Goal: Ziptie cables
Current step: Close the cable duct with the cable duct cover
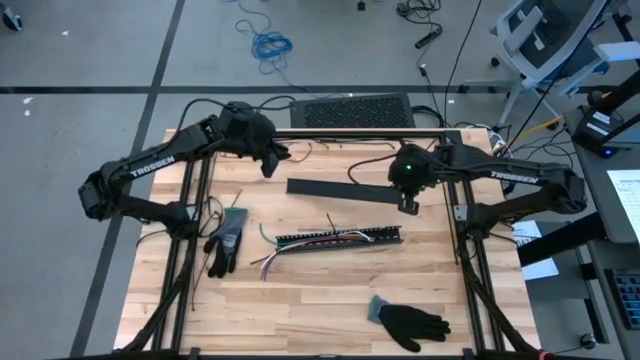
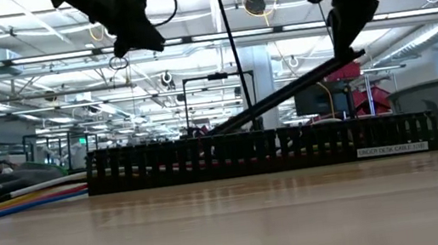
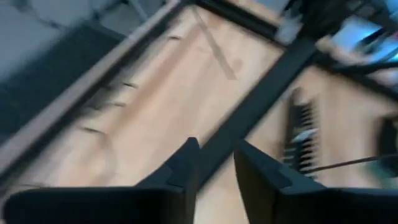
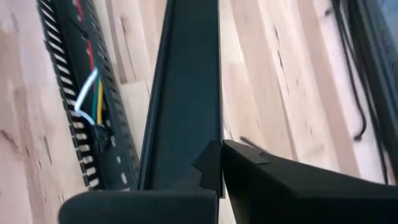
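The cables (image 1: 325, 238) are thin white, green, yellow and orange wires lying in the black slotted strip (image 1: 340, 238) at mid-table. Their loose ends (image 2: 32, 200) stick out of its left end onto the wood. In the right wrist view, white, green and yellow wires (image 4: 93, 99) show inside the strip (image 4: 74, 106). My right gripper (image 1: 408, 203) is shut on a flat black cover strip (image 1: 345, 190) just beyond the slotted strip. My left gripper (image 1: 270, 160) hovers open above the table's far left, short of the cover's left end and touching nothing. My right gripper pinches the black cover strip at its right end (image 4: 208, 143) between the two fingers, coming from above and lying across the strip. That end (image 2: 347, 57) is lifted. The strip slants down leftward, and its left end (image 1: 292, 185) is low by the table.
A dark glove (image 1: 225, 242) lies left of the slotted strip and another (image 1: 410, 322) lies near the table's near edge. Thin black strands (image 1: 320, 148) and a metal rail (image 1: 350, 133) run along the far edge. The arms' frame legs (image 1: 190, 230) stand at both sides.
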Controlling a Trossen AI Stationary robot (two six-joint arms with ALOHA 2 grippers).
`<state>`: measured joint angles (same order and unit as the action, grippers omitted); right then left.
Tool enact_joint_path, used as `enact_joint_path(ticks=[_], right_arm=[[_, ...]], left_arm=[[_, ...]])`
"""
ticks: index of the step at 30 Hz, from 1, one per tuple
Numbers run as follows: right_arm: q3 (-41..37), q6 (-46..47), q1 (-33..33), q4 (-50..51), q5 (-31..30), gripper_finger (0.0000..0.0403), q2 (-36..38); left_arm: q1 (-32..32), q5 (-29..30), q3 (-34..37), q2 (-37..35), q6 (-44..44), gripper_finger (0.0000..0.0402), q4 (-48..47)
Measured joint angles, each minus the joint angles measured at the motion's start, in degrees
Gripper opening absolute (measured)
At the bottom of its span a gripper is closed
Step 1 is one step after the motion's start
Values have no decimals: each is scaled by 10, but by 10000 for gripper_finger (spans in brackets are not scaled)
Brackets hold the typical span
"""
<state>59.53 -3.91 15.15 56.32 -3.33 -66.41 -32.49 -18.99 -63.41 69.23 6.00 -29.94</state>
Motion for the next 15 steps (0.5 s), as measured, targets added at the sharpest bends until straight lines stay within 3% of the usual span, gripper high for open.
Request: enact_joint_path(ticks=[4, 7, 9, 12, 15], right_arm=[[20, -24, -12, -11, 0, 0, 2], [46, -42, -24, -25, 0, 0, -4], [64, -49, -31, -38, 1, 0, -4], [85, -59, -39, -40, 2, 0, -4], [96, -60, -45, -40, 2, 0, -4]], left_arm=[[-5, -97, -7, 0, 126, 137, -1], [-7, -166, -7, 9, 142, 155, -3], [-3, -167, -7, 16, 122, 158, -14], [1, -106, -7, 28, 75, 160, -3], [-1, -73, -7, 32, 114, 160, 0]])
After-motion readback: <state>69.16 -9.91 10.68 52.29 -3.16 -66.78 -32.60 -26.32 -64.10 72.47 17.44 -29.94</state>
